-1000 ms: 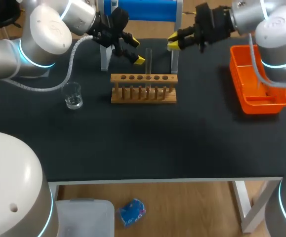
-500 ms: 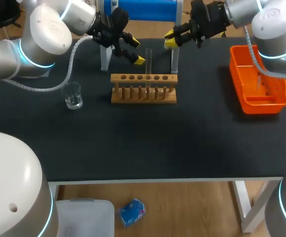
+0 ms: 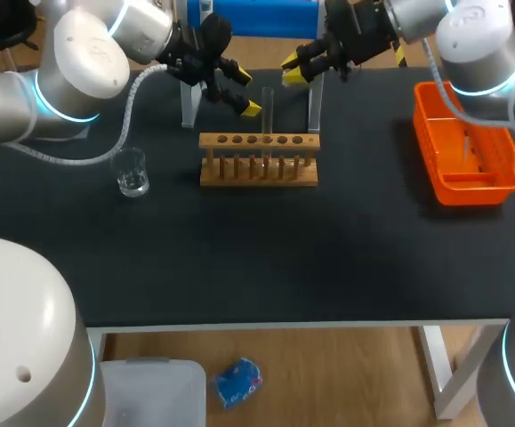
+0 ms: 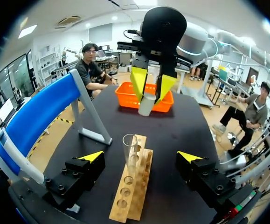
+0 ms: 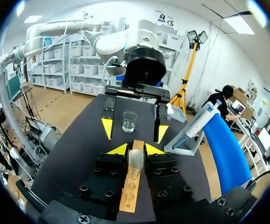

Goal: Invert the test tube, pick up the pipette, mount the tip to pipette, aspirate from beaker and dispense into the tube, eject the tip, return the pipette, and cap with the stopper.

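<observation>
Head view: the left hand [image 3: 239, 89] was spread apart just beside the test tube [image 3: 267, 108], which was upright in the rack [image 3: 259, 169]; the right hand [image 3: 294, 69] was beyond the rack.
Left wrist view: the right hand was clamped on the stopper [image 4: 147, 103], above the bench [image 4: 181, 135].
Right wrist view: both fingertips pressed the stopper.

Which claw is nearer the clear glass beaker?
Left. The left claw hangs behind the wooden test tube rack, right of the beaker; the right claw, holding a grey stopper, is farther right.
</observation>
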You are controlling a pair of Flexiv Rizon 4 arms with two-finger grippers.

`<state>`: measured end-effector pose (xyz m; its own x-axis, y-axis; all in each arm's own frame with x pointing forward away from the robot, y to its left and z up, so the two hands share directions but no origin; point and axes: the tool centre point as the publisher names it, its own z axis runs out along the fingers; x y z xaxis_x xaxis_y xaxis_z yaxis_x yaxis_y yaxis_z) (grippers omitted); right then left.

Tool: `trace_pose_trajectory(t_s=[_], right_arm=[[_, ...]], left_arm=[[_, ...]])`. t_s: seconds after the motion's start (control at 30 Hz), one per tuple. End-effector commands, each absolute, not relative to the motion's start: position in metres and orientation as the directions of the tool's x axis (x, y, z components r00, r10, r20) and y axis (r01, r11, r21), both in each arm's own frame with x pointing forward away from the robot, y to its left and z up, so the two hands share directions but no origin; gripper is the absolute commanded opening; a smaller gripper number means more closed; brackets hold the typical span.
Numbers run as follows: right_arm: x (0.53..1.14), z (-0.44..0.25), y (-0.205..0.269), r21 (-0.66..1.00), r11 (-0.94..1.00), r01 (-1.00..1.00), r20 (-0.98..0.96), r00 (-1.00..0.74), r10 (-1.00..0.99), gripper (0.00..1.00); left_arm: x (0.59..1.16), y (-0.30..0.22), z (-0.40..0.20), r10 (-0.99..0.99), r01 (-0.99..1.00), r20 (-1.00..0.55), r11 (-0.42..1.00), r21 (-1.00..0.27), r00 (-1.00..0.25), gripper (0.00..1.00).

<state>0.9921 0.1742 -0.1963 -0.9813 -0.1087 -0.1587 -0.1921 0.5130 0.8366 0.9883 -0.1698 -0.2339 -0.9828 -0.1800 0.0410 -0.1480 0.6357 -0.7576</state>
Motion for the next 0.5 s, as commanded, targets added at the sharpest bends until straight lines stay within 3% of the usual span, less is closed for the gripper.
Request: trace_pose_trajectory(t_s=[0.03, 0.5], right_arm=[[1.001, -0.199, 0.183, 0.835, 0.515, -0.193, -0.146, -0.981, -0.131, 0.00], [1.007, -0.208, 0.199, 0.836, 0.515, -0.190, -0.121, -0.979, -0.164, 0.00]], left_arm=[[0.988, -0.170, -0.234, -0.181, -0.150, 0.042, 0.637, -0.756, -0.983, 1.00], [0.988, -0.170, -0.234, -0.181, -0.150, 0.042, 0.637, -0.756, -0.983, 1.00]])
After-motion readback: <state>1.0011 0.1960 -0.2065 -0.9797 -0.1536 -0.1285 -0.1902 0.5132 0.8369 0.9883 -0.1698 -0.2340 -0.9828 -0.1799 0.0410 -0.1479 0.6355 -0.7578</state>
